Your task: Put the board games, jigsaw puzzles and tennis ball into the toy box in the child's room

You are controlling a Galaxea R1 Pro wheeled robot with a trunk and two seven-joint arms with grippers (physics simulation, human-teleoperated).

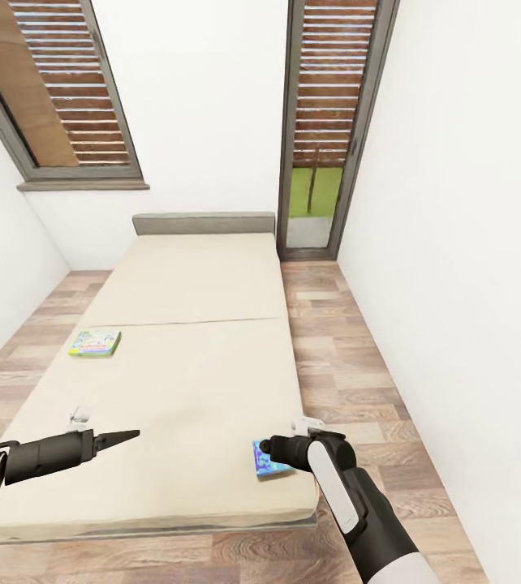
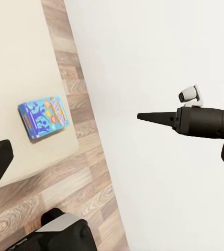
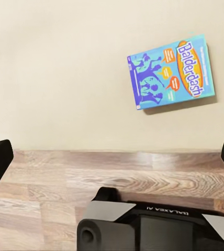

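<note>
Right gripper (image 1: 270,445) hovers directly above the blue board game (image 3: 172,71) near the bed (image 1: 187,381) corner, fingers spread wide, holding nothing. Left gripper (image 1: 127,438) empty; opening unclear. Green-white board game (image 1: 95,342) lies well beyond it.

— What sort of place?
— A home bedroom: a low cream-mattressed bed with grey headboard (image 1: 195,324), wood-plank floor (image 1: 350,357), white walls (image 1: 463,243), slatted brown window shutters (image 1: 58,89) on the far wall.
</note>
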